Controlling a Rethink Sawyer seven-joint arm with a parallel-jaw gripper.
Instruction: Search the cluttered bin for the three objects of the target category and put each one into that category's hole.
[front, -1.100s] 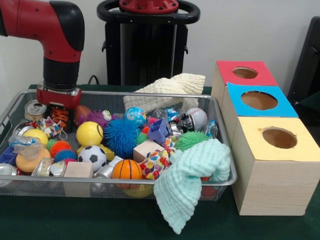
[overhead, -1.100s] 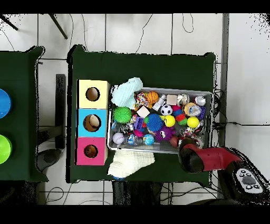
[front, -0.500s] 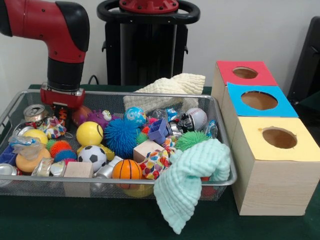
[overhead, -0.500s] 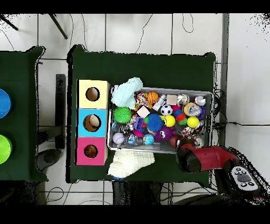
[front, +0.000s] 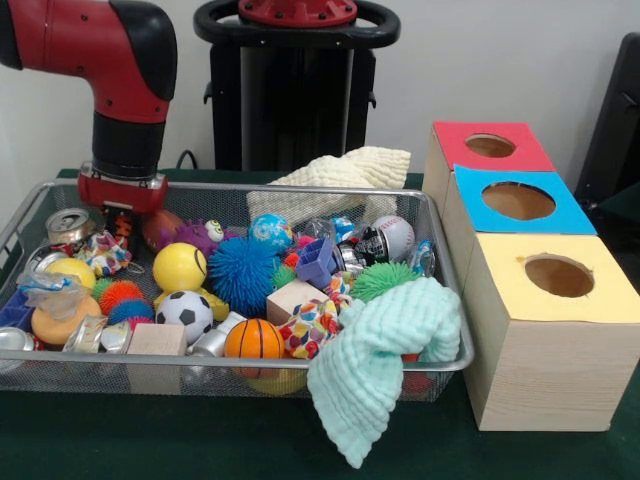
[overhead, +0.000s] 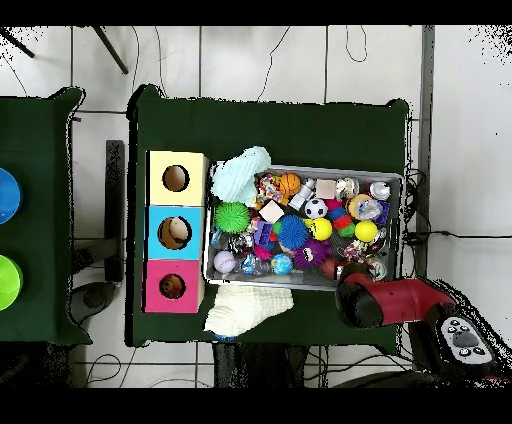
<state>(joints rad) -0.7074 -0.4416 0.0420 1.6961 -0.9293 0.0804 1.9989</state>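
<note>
Since a second ago the red and black arm (front: 125, 90) has hardly moved; the orange tiger-striped toy seen under the gripper (front: 120, 222) then is now mostly hidden. Bin contents otherwise unchanged.

Fingers: dark tips just show below the red wrist plate; cannot tell if they are spread, closed or holding anything.

Progress, as judged: no object visibly carried and none seen in any hole. Target category not identifiable; all three picks appear left to do.

Containers:
- Wire bin: silver crushed can (front: 70, 222) just beside the fingers; multicoloured wrapped toy (front: 103, 253) and yellow smooth ball (front: 179, 267) near, in front of them; blue spiky ball (front: 240, 272), soccer ball (front: 184, 312), small basketball (front: 253, 339), wooden block (front: 155, 340) further off; mint green cloth (front: 375, 365) draped over the front rim, well apart.
- Boxes with red-topped hole (front: 490, 145), blue-topped hole (front: 518, 201), yellow-topped hole (front: 558, 275): far from the fingers, beyond the bin's opposite end; interiors dark.
</note>
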